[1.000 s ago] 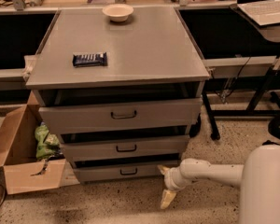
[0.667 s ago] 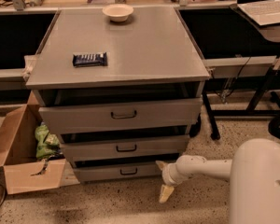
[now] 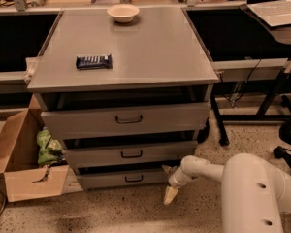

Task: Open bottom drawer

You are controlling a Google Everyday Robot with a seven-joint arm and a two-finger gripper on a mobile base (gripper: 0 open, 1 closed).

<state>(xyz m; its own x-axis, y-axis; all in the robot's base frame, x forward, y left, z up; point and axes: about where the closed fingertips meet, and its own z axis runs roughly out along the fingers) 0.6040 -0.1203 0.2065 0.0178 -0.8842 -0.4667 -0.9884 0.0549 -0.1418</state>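
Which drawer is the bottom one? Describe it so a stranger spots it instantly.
Find the grey cabinet with a bowl on top. Its bottom drawer, nearest the floor, sits right beside the robot's gripper. Unlike the two above, it has the shallowest front and smallest handle.

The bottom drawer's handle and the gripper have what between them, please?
In the camera view, only the bare grey front of the bottom drawer lies between its handle and the gripper, which hovers at the drawer's right end.
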